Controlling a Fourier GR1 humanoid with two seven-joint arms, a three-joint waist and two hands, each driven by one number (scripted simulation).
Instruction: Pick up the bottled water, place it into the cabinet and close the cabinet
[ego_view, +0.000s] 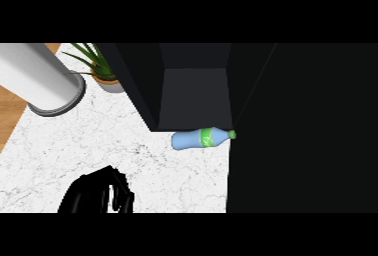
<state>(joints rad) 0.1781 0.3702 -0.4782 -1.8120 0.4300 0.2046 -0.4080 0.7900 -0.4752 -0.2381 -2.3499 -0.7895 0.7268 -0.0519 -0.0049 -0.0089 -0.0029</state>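
Black against the white marble desk (88, 145), the left hand (96, 192) is sitting at about seven o'clock in the view. Its fingers (125, 200) are hanging apart and relaxed, with a sliver of desk showing between them and nothing held. The right hand is not showing.

Farther out, near the centre, the bottle (196, 139) is lying on its side on the desk with its green cap (232, 134) pointing to three o'clock. It is well apart from the hand, toward one o'clock from it, and just at the foot of the cabinet (148, 85).

Beyond it the cabinet is standing open, and what looks like its door (303, 130) is filling the three o'clock side. At eleven o'clock a plant (100, 65) and a grey cylinder (44, 75) are standing out of the way.

By my reading the pick-up is only beginning. The next move is calling for a hand to reach the bottle and curl round its body without rolling it.
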